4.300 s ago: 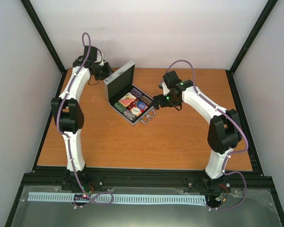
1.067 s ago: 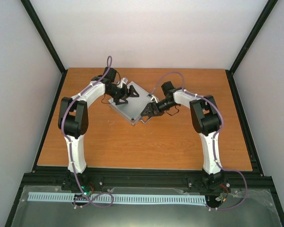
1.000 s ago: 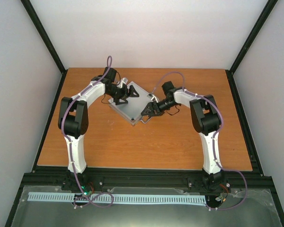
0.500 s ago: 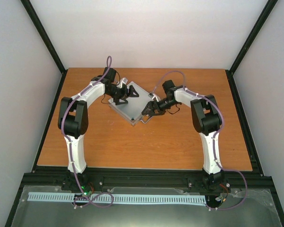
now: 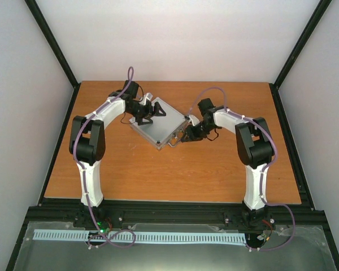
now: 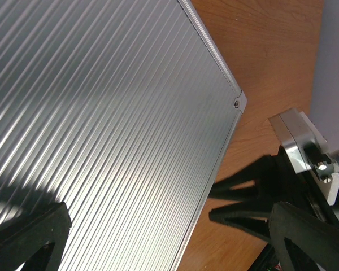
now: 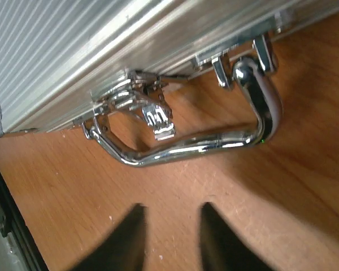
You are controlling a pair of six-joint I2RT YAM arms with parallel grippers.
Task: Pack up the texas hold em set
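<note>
This is a robotics lab test cell, not a lived-in room. A wooden tabletop (image 5: 175,175) is boxed in by plain white panels (image 5: 175,39) on the far, left and right sides, held in black metal framing (image 5: 56,51). Two white robot arms, the left arm (image 5: 89,175) and the right arm (image 5: 251,186), are bolted to a black rail (image 5: 175,212) along the near edge, with purple cables (image 5: 129,76) running along them. Nearer still lie a white slotted cable duct (image 5: 186,237) and bare sheet metal (image 5: 175,257).

case (image 5: 157,125): ribbed silver, lid shut | pose: lying flat | chrome handle (image 7: 203,143): sticking out from the side
</note>
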